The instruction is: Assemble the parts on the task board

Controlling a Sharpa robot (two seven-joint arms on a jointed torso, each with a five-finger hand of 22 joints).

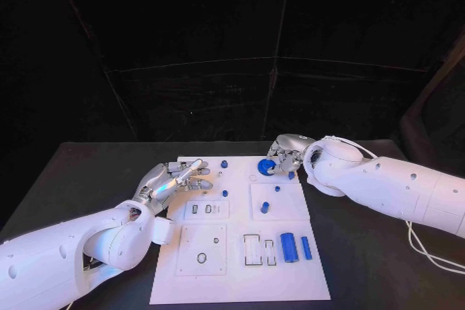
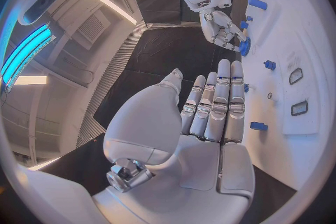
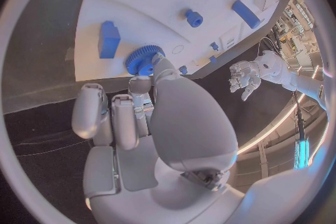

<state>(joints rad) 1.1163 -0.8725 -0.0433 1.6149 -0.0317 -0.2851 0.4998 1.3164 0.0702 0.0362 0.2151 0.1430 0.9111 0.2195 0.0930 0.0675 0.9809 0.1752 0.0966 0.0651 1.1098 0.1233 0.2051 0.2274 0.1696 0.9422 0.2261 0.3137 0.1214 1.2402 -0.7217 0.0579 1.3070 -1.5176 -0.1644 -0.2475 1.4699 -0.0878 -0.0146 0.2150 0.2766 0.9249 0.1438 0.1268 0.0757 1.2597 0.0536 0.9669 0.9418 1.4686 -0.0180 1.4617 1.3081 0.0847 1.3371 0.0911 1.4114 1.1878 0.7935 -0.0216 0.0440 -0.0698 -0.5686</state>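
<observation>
Black cloth is covering the desk, and the white task board is lying in its middle, running away from the robot. At the board's far end the right hand is reaching down to a round blue gear; in the right wrist view its fingertips are touching the toothed rim of that gear, which is sitting at the board's edge, the remaining fingers lying curled below it. Whether the hand is actually pinching the gear or only resting against it, I cannot tell. The left hand is hovering over the board's left far part, holding nothing; the left wrist view is showing its fingers stretched out straight and side by side, the thumb set apart. Small blue parts are standing and lying about the board: a short peg near the middle, a thick blue cylinder and a slimmer blue bar lying side by side toward the near right, beside two rectangular slots. An oval cutout is sitting on the near left.
</observation>
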